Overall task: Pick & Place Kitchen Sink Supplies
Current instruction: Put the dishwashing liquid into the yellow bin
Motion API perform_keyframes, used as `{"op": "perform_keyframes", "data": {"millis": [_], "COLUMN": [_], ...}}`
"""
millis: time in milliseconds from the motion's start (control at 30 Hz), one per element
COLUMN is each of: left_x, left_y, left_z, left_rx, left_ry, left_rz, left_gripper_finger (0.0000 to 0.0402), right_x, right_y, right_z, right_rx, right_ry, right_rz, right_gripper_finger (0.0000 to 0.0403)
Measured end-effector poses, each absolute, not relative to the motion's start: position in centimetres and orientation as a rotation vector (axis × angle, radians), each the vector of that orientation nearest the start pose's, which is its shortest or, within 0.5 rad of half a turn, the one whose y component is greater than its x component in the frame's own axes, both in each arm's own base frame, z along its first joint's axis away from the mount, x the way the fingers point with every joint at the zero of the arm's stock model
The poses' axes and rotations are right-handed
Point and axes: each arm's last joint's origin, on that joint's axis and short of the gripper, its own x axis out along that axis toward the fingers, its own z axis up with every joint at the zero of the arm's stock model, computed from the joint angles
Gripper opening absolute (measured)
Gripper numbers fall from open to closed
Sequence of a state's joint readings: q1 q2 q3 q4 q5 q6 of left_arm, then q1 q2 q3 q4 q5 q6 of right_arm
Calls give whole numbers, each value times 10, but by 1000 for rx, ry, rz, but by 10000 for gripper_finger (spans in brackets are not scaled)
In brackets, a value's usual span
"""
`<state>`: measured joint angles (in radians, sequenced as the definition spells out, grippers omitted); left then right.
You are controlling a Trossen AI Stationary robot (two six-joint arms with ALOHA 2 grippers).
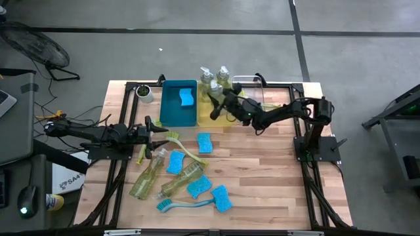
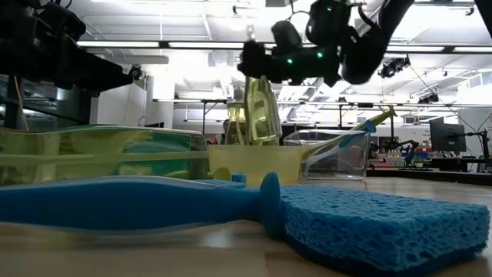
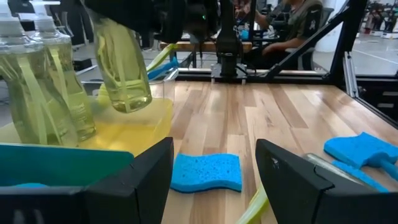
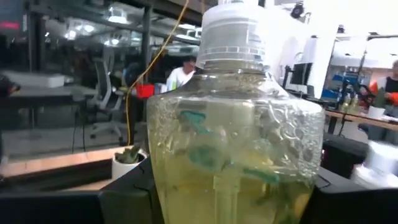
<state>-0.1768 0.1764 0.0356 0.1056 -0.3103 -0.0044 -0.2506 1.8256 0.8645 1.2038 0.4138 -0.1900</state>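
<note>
My right gripper (image 1: 224, 105) is shut on a clear pump bottle of yellowish-green soap (image 1: 216, 98), over the yellow tray (image 1: 209, 118) at the far middle of the table. Two more soap bottles (image 3: 25, 87) (image 3: 67, 78) stand upright on that tray. A blue sponge (image 1: 187, 98) lies in the teal tray (image 1: 172, 111). Two bottles (image 1: 147, 174) (image 1: 181, 179), several sponges (image 1: 204, 142) and three long-handled brushes (image 1: 182, 148) (image 1: 184, 204) lie on the wood. My left gripper (image 3: 214, 186) is open at the table's left, with nothing between its fingers. My right gripper pinches the bottle's upper body (image 4: 186, 186), just under the white cap, one finger (image 4: 127, 198) on each side. The fingers come about level from the table's right. The bottle hangs clear above the yellow tray, cap up and a little tilted (image 3: 124, 74).
A small white cup with a plant (image 1: 144, 93) stands at the far left. A clear container (image 1: 252, 88) with a brush in it sits right of the yellow tray. Bare wood lies at the table's right half, in front of the right arm's base (image 1: 315, 141).
</note>
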Motion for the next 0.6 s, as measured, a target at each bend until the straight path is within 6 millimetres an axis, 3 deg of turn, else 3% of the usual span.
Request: {"op": "perform_keyframes", "data": {"millis": [267, 600], "left_x": [106, 106], "left_y": [-9, -9], "left_z": [172, 172], "left_rx": [0, -33], "left_ry": [33, 31], "left_rz": [156, 160], "left_gripper_finger": [223, 223], "right_x": [332, 339], "right_y": [-110, -127], "right_z": [204, 185], "right_rx": [-121, -134], "right_ry": [-247, -255], "right_rz": [-793, -713], "right_gripper_finger": [191, 191]}}
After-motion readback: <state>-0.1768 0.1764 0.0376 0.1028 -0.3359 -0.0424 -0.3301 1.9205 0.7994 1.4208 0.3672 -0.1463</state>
